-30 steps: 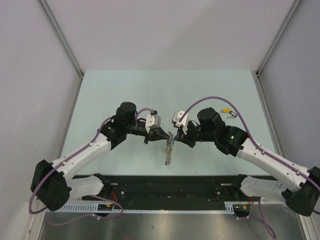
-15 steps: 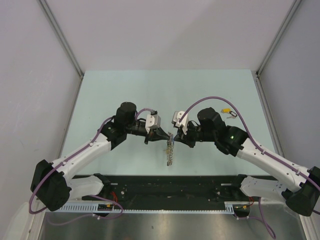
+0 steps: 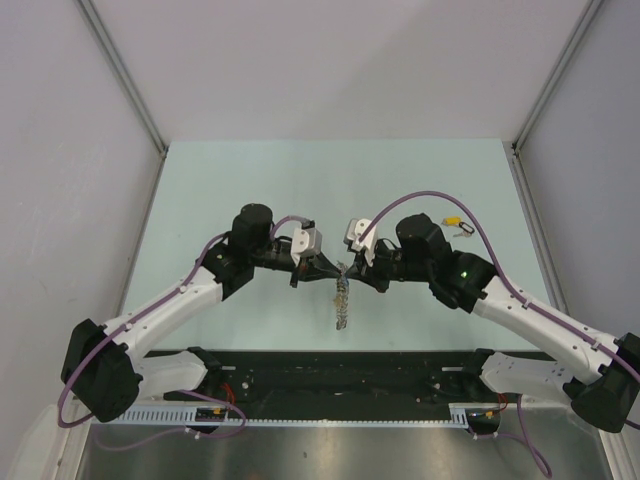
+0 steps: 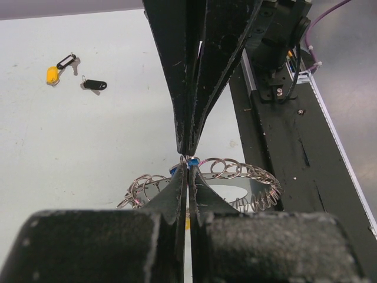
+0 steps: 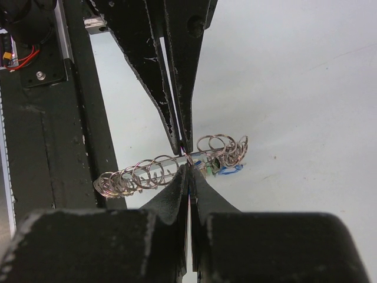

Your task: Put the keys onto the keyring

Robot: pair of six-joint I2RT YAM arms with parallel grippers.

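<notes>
Low in the left wrist view, your left gripper (image 4: 187, 168) has its fingers pressed together on a wire loop of the keyring (image 4: 247, 177). Just beyond, your right gripper (image 4: 186, 144) nips the same spot, tip to tip. Which loop each holds, you can't make out. A blue-tagged key (image 4: 175, 170) peeks out, mostly hidden. Upper left, well away: yellow-tagged key, then black-tagged key.

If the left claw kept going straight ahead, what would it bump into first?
Most likely the right gripper: its shut tips sit nose to nose with the left gripper, right at the edge of the keyring. Hardly any gap shows between them.
</notes>
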